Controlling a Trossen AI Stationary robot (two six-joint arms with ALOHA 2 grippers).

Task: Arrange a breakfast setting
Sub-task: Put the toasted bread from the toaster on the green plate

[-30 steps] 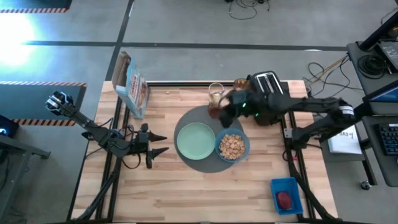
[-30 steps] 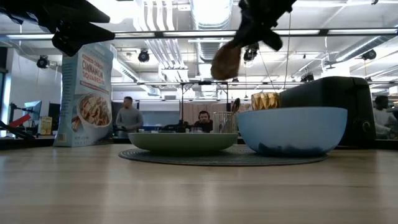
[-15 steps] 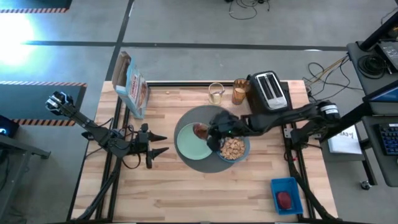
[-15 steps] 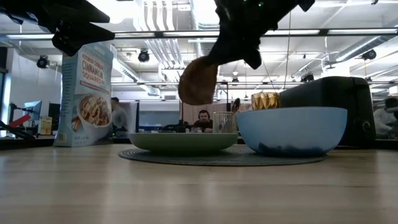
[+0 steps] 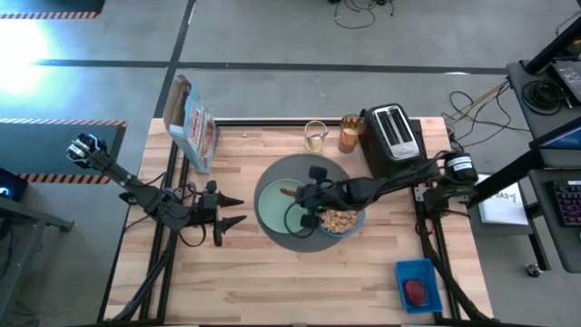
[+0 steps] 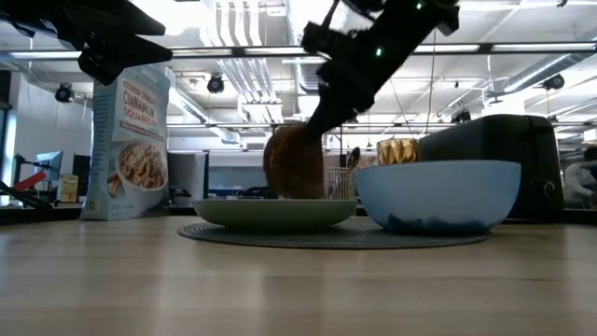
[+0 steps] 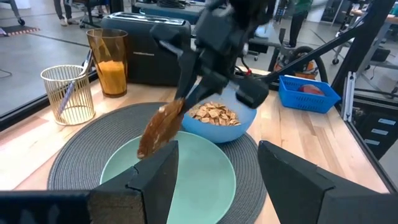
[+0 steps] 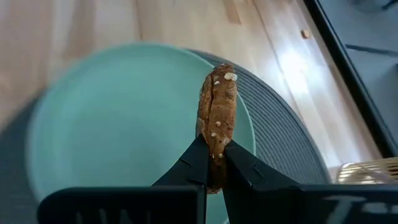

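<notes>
Toast slice (image 8: 217, 118) lowered from mid-air to plate (image 5: 272, 213), right gripper (image 8: 211, 163) clamped on it edge-up; release now risks tipping off.

Light wooden table (image 5: 272, 282). Directly on it: round grey mat (image 5: 272, 238), cereal box (image 5: 192, 127), wire cup (image 5: 315, 135), amber glass (image 5: 349, 133), toaster (image 5: 392, 132), blue basket (image 5: 418, 284).

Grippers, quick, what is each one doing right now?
Left gripper: open, holding nothing.
Right gripper: shut on the toast slice, over the plate.
</notes>
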